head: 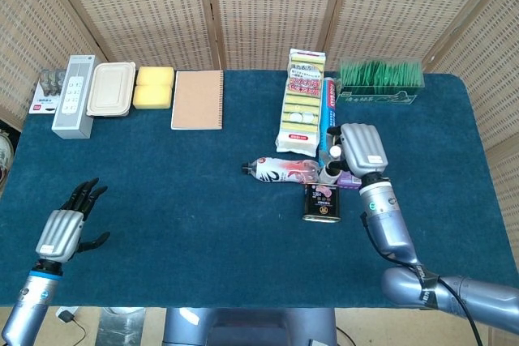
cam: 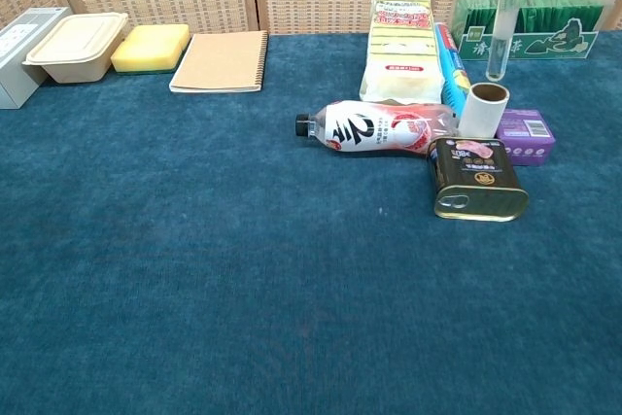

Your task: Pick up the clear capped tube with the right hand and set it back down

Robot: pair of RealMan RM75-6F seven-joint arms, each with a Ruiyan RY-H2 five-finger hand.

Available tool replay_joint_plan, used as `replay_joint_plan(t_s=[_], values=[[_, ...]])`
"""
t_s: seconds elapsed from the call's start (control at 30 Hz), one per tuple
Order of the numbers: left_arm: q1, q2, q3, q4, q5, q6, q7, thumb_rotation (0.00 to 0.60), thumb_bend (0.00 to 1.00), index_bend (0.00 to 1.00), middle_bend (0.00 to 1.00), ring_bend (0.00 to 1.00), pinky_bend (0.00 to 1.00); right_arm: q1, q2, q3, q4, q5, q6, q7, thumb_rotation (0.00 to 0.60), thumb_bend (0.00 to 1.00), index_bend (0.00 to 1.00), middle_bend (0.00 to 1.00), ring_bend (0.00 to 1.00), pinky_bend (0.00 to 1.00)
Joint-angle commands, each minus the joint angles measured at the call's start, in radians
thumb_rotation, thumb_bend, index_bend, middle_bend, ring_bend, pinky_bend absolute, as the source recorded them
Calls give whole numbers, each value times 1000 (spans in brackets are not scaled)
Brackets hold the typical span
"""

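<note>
Two hands in view over a dark blue felt-like tabletop [head: 162, 200], backed by woven wicker screens [head: 268, 6] with wooden posts. Right hand [head: 362, 148] raised above the cluster of goods, fingers closed around the clear capped tube [cam: 498, 41], held upright by its top and hanging clear of the cloth in the chest view. Just below the tube's tip, a white cardboard roll [cam: 483, 110] standing upright, touching a purple box [cam: 526, 136]; in front of those, a dark tin can [cam: 476, 178] lying on its side. Left of the right hand, a printed drink bottle [cam: 379, 127] lying flat, cap pointing away from the hand. Behind the hand, a yellow pack of sponges [head: 302, 101] and beside it a blue tube-shaped pack [head: 328, 107]; further back and to the hand's right, a clear box of green packets [head: 381, 80] near the table's far edge. Well off to the left along the far edge: brown spiral notebook [head: 197, 100], yellow sponge [head: 153, 87], beige lidded container [head: 111, 89], grey remote-like box [head: 74, 96]. Left hand [head: 61, 231] near the front left corner, empty, dark fingers spread apart, well apart from everything else.
</note>
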Motion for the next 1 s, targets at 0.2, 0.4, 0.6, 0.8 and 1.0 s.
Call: replay_joint_plan(t_s=[0.2, 0.4, 0.6, 0.8, 1.0], values=[[1, 0, -1, 0, 1, 3, 0, 600, 197, 96, 37, 30, 314, -7, 5, -9, 5, 4, -10, 5, 600, 431, 787, 1000, 1000, 1000], [1, -1, 1, 0, 2, 4, 1, 600, 198, 96, 37, 30, 314, -8, 2, -14, 6, 6, -14, 5, 600, 432, 787, 1000, 1000, 1000], [0, 0, 0, -1, -1, -1, -2, 600, 197, 96, 36, 30, 314, -4, -7, -15, 12, 10, -20, 4, 600, 431, 787, 1000, 1000, 1000], [-1, 1, 0, 0, -2, -3, -2, 600, 197, 96, 36, 30, 314, 1, -17, -15, 19, 17, -23, 1, 600, 432, 787, 1000, 1000, 1000], [-1, 3, -2, -2, -6, -4, -4, 600, 197, 97, 37, 30, 314, 10, -39, -20, 44, 33, -40, -1, 600, 431, 787, 1000, 1000, 1000]])
